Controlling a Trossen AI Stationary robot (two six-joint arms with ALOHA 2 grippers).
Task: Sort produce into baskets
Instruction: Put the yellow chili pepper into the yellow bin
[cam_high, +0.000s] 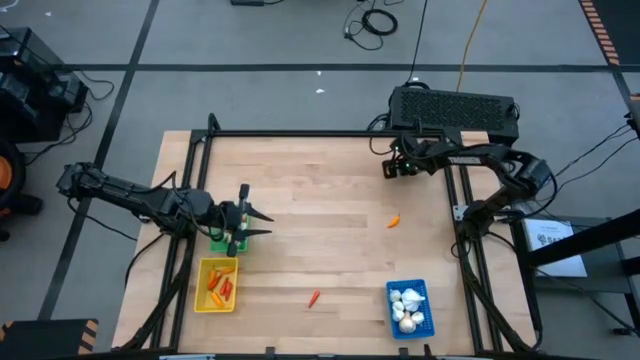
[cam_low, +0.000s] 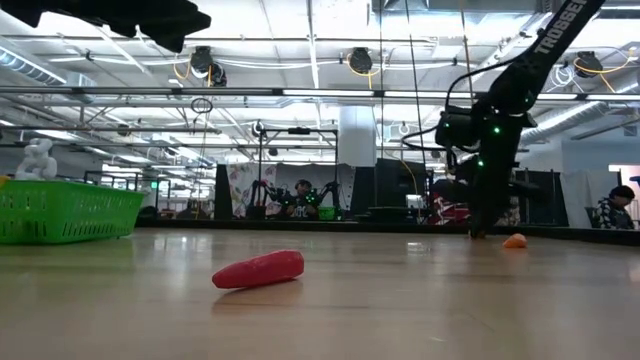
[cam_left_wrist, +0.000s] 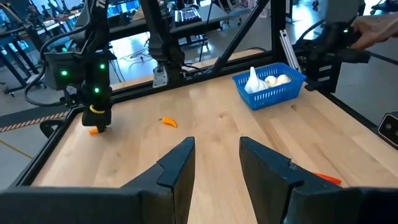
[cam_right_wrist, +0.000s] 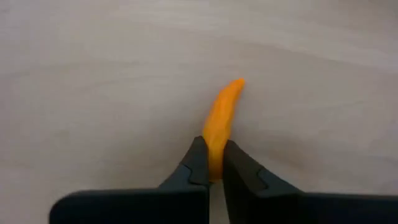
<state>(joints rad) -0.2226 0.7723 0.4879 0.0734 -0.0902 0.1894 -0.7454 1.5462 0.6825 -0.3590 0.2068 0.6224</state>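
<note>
Wood table (cam_high: 320, 240), lab floor around it. Right gripper (cam_right_wrist: 214, 171) at the far right corner, fingers clamped on the end of an orange piece (cam_right_wrist: 222, 121) lying on the wood. Grip is only on the tip, so it may pivot or slip out on the lift, or drop during the carry to a basket. Left gripper (cam_left_wrist: 214, 165) hangs above the green basket (cam_high: 222, 243), fingers apart, holding nothing. Yellow basket (cam_high: 216, 285) has orange and red pieces; blue basket (cam_high: 408, 307) has white bulbs. Loose on the table: another orange bit (cam_high: 394, 221) mid-right and a red piece (cam_high: 314, 297) near the front. Arms could cross if both head for the left baskets.
</note>
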